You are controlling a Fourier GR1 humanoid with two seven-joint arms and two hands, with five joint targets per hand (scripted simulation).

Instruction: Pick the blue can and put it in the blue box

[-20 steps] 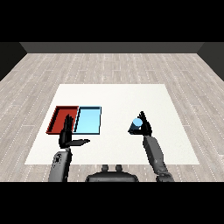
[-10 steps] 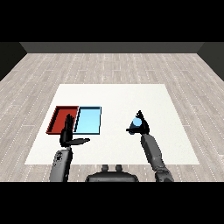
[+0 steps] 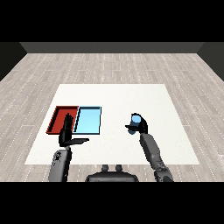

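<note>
The right hand (image 3: 139,127) is curled round the upright blue can (image 3: 136,119); the blue box (image 3: 88,120) lies to its left, nearer the spread left hand (image 3: 68,133).

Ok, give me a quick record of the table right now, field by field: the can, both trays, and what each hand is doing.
blue can: held in the right hand, right of both trays
right hand: curled round the can
left hand: fingers straight, thumb out, holding nothing, at the near edge of the trays
red tray: leftmost, touching the light blue tray
light blue tray: nothing in it
table: white
</note>
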